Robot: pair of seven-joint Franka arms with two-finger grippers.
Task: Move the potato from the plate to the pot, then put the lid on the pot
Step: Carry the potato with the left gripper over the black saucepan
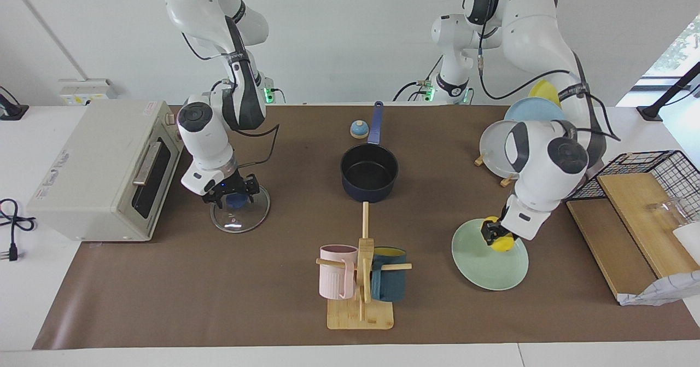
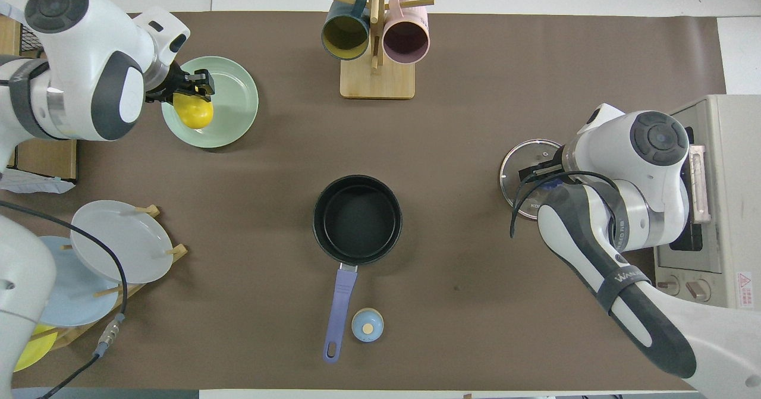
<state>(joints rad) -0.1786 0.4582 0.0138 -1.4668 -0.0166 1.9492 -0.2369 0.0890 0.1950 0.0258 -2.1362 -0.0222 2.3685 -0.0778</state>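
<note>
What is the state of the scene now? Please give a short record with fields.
potato: gripped by the left hand, lifted just over the plate
pot: empty, mid-table
lid: flat on the table in front of the toaster oven
right hand: around the lid's knob
task: potato not yet in pot
</note>
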